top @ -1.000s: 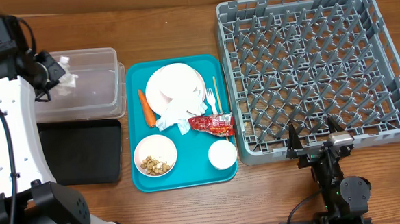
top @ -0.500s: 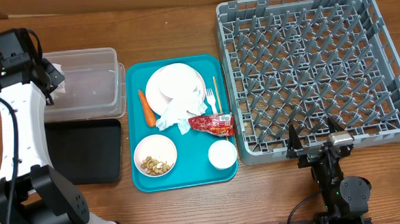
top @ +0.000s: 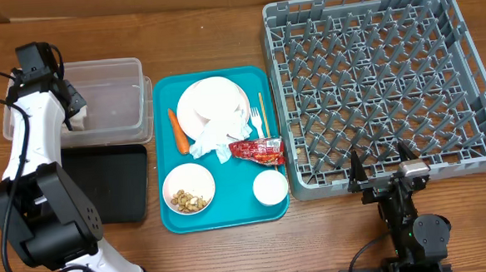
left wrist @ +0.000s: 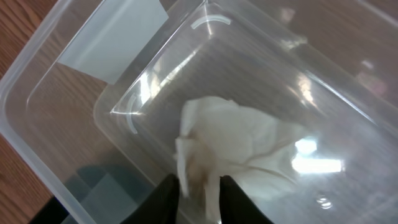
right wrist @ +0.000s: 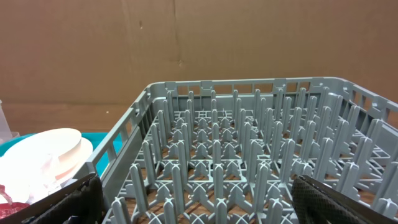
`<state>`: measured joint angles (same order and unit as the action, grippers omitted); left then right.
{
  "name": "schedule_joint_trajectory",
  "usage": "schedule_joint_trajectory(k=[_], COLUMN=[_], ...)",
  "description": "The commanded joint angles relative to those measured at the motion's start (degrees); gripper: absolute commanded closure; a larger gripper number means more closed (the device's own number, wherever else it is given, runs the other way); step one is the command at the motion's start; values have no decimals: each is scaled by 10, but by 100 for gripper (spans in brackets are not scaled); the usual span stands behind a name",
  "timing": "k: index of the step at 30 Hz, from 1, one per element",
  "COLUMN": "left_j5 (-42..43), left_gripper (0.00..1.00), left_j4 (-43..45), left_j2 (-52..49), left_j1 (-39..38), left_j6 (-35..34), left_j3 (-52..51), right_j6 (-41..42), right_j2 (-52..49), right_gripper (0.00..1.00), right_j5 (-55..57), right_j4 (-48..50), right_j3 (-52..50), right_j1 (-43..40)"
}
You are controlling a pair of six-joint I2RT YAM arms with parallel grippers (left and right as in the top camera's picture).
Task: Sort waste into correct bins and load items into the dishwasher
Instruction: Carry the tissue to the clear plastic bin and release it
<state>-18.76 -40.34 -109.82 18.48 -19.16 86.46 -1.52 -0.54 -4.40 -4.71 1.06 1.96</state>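
My left gripper (top: pixel 73 110) is down inside the left end of the clear tub (top: pixel 116 101). In the left wrist view its fingers (left wrist: pixel 199 194) are letting go of a crumpled white napkin (left wrist: pixel 239 146) that rests against the tub's floor (left wrist: pixel 74 106). The black tray (top: pixel 104 185) lies in front of the tub. On the teal tray (top: pixel 222 219) are a white plate (top: pixel 212 100), a carrot (top: pixel 178 131), another napkin (top: pixel 210 143), a red wrapper (top: pixel 258 149), a fork (top: pixel 257 118), a stick (top: pixel 261 106), a bowl of food bits (top: pixel 189 189) and a small cup (top: pixel 271 187). My right gripper (top: pixel 382 172) is open and empty at the front edge of the grey dish rack (top: pixel 382 79).
The right wrist view looks across the rack's pegs (right wrist: pixel 236 155), between the open fingers (right wrist: pixel 199 199), with the plate (right wrist: pixel 43 149) at the left. A cardboard wall (right wrist: pixel 199 50) stands behind the table.
My left gripper has moved down and toward the front with the napkin, from over the tub's left edge into the tub. The right arm has not moved.
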Motion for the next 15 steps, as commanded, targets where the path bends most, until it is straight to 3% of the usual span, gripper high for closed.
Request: schedule_joint_trajectory(k=[1, 2, 4, 10, 15], left_j5=[-29, -29, -33, -22, 106], left_gripper=[62, 47, 30, 15, 17], left_j4=[12, 14, 13, -60, -170], left_j2=[1, 1, 1, 14, 38], left_j1=[3, 3, 3, -3, -20], left_j6=[14, 14, 23, 52, 52], left_j3=[0, 0, 12, 109, 214], right_j6=[-2, -2, -2, -2, -2], right_j2=[3, 3, 3, 3, 3], right_gripper=[0, 0, 0, 0, 0], right_j5=[3, 3, 3, 3, 3], right_j4=[3, 3, 3, 3, 3], right_j3=[-6, -6, -6, -6, -6], right_j1=[-2, -2, -2, -2, -2])
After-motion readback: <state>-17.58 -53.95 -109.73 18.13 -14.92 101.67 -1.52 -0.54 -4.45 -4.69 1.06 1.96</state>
